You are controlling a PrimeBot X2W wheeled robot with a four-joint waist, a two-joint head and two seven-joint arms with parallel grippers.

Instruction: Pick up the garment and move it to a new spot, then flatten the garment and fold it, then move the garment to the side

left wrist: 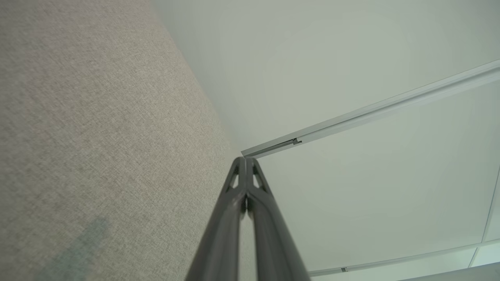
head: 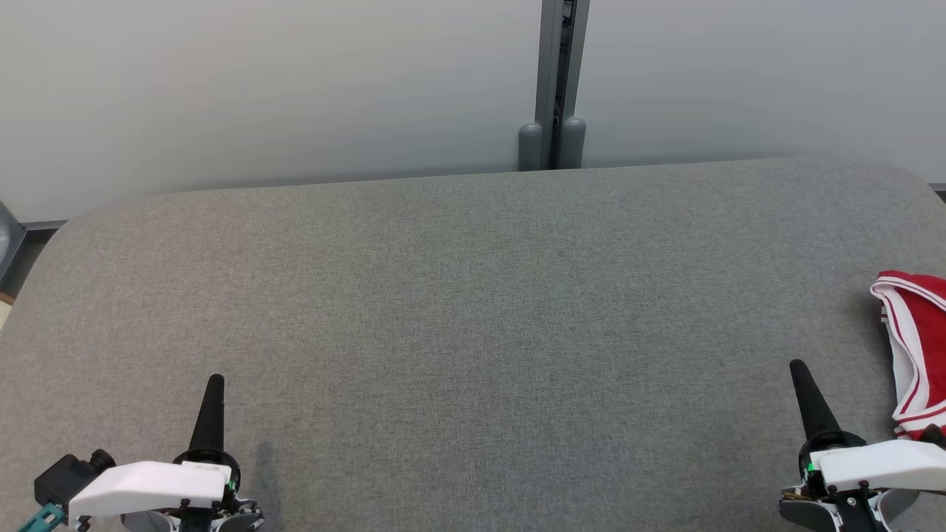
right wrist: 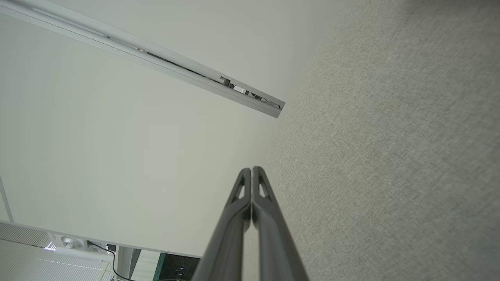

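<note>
You have a broad grey fabric-covered surface (head: pixel 473 332) spread across almost the whole head view, with rounded far corners and a plain weave. Behind its far edge stand two pale wall panels (head: pixel 259 89), joined by a grey upright post (head: pixel 554 81) a little right of centre. The garment (head: pixel 920 347), red with white stripes along its edges, lies bunched on the surface at the right side. The frame edge cuts it off, so you cannot tell its full shape. It sits just beside the right arm's white wrist housing (head: pixel 879 464), and whether the two touch is unclear. Your right gripper (head: pixel 797 366) is at the near right of the surface, pointing toward the far side. Its two dark fingers (right wrist: pixel 230 234) are pressed together with nothing between them, and its tip is near the garment but apart from it. Your left gripper (head: pixel 215 380) is at the near left, well apart from the garment, and its fingers (left wrist: pixel 222 238) are likewise clenched on nothing.
</note>
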